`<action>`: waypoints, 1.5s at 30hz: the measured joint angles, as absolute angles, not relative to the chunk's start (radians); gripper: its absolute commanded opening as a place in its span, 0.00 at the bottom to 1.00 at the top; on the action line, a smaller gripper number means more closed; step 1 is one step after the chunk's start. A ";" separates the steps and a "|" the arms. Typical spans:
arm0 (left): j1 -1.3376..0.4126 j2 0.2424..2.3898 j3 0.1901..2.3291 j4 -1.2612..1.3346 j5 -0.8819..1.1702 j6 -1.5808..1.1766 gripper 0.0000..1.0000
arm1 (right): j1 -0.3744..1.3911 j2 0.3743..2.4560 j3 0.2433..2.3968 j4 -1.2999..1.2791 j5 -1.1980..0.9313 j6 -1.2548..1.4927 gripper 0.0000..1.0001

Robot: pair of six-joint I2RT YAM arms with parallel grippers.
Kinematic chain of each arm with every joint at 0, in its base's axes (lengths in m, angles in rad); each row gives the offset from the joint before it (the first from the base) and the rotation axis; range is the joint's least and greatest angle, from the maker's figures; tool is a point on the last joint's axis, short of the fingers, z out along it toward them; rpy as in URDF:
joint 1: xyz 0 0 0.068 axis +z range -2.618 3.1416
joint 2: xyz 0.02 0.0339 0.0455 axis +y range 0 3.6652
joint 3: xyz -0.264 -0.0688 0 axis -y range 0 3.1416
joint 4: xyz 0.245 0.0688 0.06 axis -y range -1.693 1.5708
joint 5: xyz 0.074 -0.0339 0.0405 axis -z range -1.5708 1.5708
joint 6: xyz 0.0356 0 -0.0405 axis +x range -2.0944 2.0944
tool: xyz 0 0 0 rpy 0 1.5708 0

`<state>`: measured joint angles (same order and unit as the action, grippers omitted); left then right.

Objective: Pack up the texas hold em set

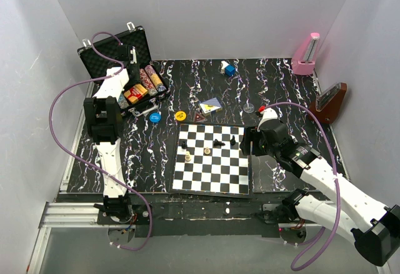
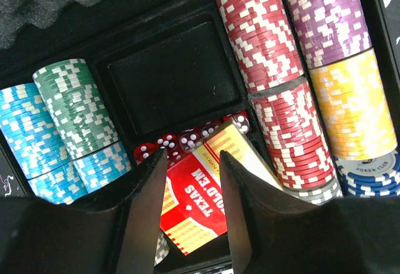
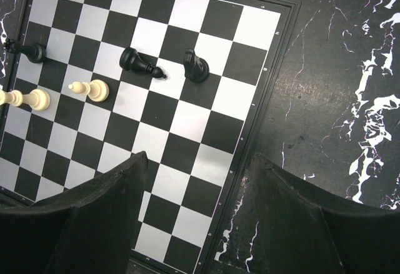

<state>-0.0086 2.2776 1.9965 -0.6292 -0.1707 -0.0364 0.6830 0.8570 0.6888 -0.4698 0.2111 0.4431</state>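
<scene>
Left claw [image 2: 192, 155], spread astride the tilted card box [image 2: 200, 205] in the case [image 2: 162, 74], should press it flat beside the dice [image 2: 181, 141]; right claw [image 3: 199, 158] spread above chessboard [image 3: 156, 99].

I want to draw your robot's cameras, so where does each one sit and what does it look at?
Top external: above and behind the arms, looking down on the table; both arms show.
Left wrist: on the left arm, looking down into the case at chips and the card box; the open left gripper shows.
Right wrist: on the right arm, looking down on the chessboard; the open right gripper shows.
Shared: top and left wrist both see the case; top and right wrist, the chessboard.
</scene>
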 measured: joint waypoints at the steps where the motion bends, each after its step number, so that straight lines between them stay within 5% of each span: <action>1: -0.009 2.278 1.996 -0.628 -0.175 -0.041 0.34 | 0.683 0.857 0.689 -0.470 0.211 0.443 0.74; 45: 0.006 2.354 2.043 -0.550 -0.048 0.070 0.30 | 0.683 0.854 0.672 -0.473 0.212 0.447 0.73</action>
